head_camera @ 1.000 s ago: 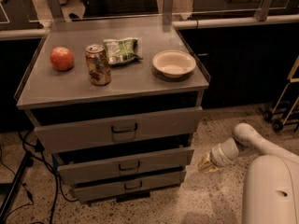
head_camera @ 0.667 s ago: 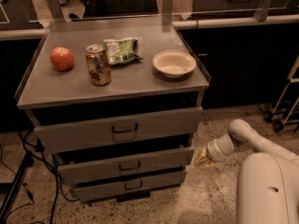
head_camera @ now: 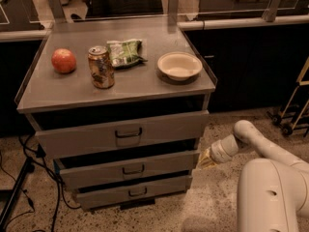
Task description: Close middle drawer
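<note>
With the middle drawer (head_camera: 164, 164) standing partly out and my gripper (head_camera: 206, 159) just beside its front's right end, how open I can't tell, I'd press nearer the handle (head_camera: 133, 169) and push straight in to avoid skewing it.

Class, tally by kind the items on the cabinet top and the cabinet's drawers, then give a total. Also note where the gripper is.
Apple: 1
Can: 1
Snack bag: 1
Bowl: 1
Drawers: 3 (top drawer, middle drawer, lowest drawer)
Total: 7
The gripper is beside the middle drawer's right end.
</note>
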Available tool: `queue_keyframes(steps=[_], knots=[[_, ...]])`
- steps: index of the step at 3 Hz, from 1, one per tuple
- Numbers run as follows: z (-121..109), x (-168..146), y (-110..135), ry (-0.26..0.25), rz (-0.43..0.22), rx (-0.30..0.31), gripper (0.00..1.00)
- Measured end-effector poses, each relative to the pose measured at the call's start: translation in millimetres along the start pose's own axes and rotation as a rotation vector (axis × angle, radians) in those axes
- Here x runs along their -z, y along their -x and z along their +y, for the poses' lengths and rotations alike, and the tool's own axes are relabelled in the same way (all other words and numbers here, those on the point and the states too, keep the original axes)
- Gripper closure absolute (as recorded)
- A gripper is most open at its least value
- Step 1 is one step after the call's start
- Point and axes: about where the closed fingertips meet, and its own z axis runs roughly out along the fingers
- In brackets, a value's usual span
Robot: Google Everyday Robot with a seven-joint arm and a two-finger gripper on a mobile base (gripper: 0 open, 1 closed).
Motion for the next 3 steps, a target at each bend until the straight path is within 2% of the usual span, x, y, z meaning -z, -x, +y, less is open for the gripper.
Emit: queue_keyframes(steps=[1, 3], knots=[[8.4, -6.4, 8.2, -0.013, 0.001, 0.007, 1.00], [7.3, -6.2, 6.2, -0.013, 0.001, 0.007, 1.00]])
